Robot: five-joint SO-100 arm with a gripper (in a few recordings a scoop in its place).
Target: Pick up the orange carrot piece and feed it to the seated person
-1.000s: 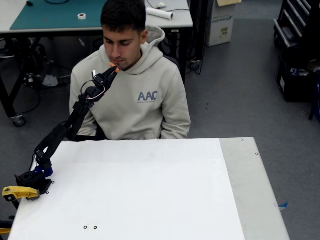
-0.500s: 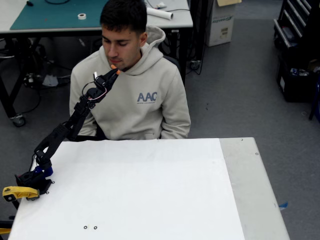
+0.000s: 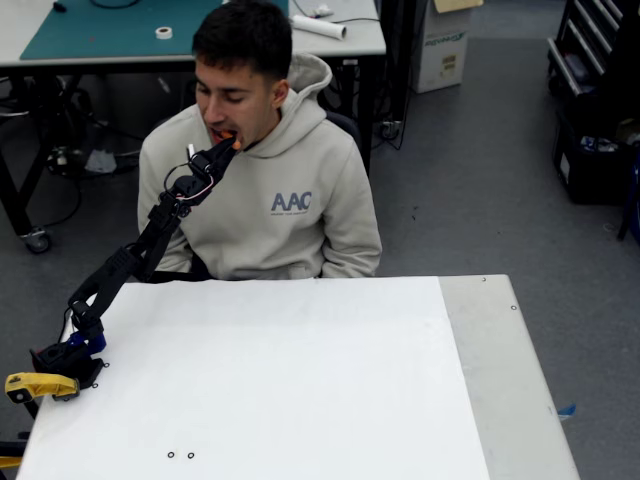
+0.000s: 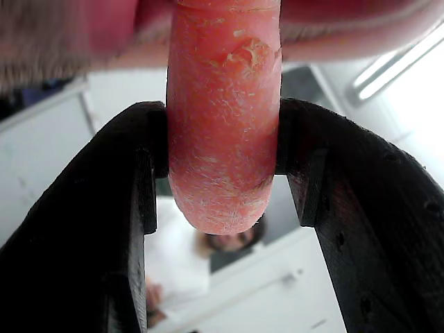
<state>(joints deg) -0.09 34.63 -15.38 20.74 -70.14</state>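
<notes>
— Orange stub first: the orange carrot piece (image 4: 223,118) sits upright between the black fingers (image 4: 90,229), its rounded lower end poking below them, its upper end blurred against the face at the top of the wrist view.

— We log the claw (image 3: 225,150) as clamped on the carrot, both pads pressing its sides. Where is it in the fixed view?

— Raised at the mouth of the seated person (image 3: 262,170), tip at the parted lips, head leaning towards it. We judge the grip sits low on the stub so the free end can enter the mouth.

— And the arm (image 3: 135,255)?

— Stretched up and outward from its base at the left edge of the white tabletop (image 3: 300,380), well above the surface.

— Our read: delivery nearly done; letting go waits on a bite.
</notes>
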